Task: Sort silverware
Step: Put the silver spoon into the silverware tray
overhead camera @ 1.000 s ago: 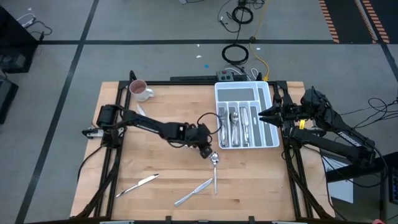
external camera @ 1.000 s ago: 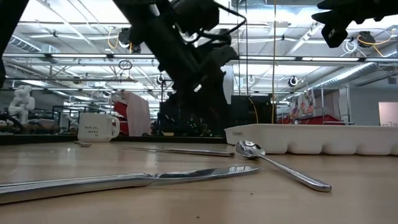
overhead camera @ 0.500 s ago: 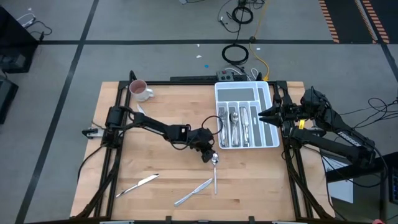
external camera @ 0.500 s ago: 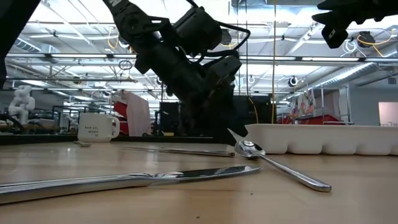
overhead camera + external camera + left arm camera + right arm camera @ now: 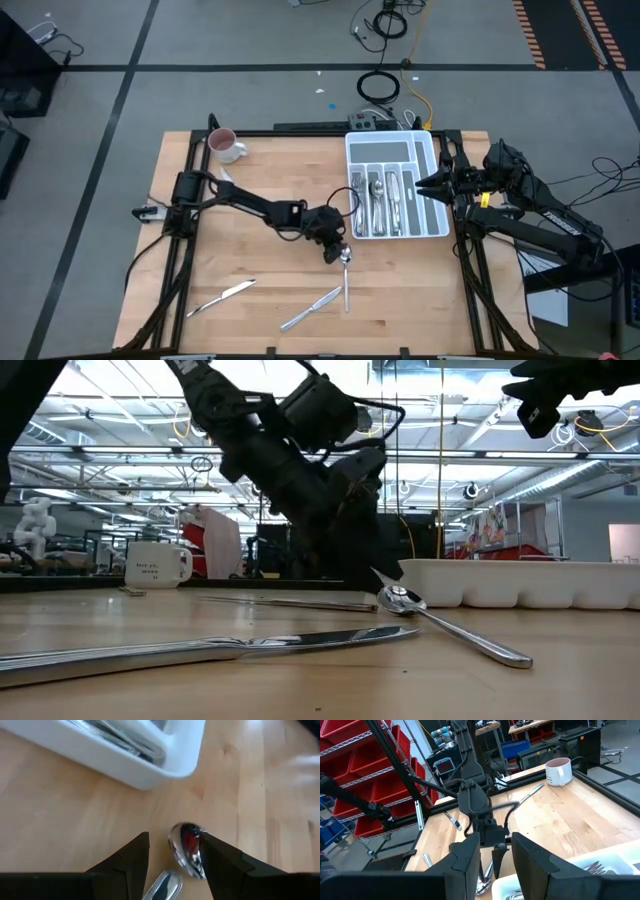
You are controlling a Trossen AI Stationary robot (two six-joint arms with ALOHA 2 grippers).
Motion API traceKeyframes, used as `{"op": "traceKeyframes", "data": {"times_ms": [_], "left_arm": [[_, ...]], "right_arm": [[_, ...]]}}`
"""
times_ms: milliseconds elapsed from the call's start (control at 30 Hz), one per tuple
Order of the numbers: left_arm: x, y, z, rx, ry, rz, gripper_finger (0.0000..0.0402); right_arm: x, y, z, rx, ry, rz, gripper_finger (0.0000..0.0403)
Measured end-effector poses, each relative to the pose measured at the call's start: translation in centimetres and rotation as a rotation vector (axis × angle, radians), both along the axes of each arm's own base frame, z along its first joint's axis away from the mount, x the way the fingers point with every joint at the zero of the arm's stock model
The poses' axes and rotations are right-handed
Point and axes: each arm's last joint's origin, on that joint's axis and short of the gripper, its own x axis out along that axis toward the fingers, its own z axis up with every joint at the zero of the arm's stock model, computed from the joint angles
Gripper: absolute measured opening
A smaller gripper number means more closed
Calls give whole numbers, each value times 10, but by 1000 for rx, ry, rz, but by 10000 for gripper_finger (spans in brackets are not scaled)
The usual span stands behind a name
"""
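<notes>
Right pincer (image 5: pixel 496 857) at bottom centre of frame, two dark fingers (image 5: pixel 465 862) parted, nothing between them. Beyond gap, left arm (image 5: pixel 470 795) reaches in from upper centre, its pincer (image 5: pixel 497 851) pointing down at wooden tabletop (image 5: pixel 580 815). White mug (image 5: pixel 559 771) upper right on tabletop. Knife (image 5: pixel 532 791) lies just left of mug, another knife (image 5: pixel 453 821) at centre left. White tray (image 5: pixel 620 851) at lower right corner, fork tines (image 5: pixel 594 866) showing inside. Red bins (image 5: pixel 360 760) on shelving, upper left.
</notes>
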Motion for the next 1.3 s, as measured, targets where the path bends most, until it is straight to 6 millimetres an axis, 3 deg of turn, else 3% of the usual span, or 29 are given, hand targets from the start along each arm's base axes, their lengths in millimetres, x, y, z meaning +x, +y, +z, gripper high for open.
{"op": "traceKeyframes", "data": {"times_ms": [200, 400, 733, 933, 1300], "left_arm": [[6, -2, -17, -58, -17, -39, 147], [7, -2, -21, -69, -19, -60, 22], [13, -2, -10, -125, -97, -26, 7], [27, -2, 9, -129, -171, -12, 4], [64, 14, 76, -95, -402, 10, 3]], "right_arm": [[0, 0, -1, 4, 7, 0, 105], [0, 0, -1, 5, 11, -7, 105], [0, 0, -2, 3, 15, -7, 105], [0, 0, -2, 7, 20, -6, 105], [0, 0, -2, 6, 19, -5, 105]]}}
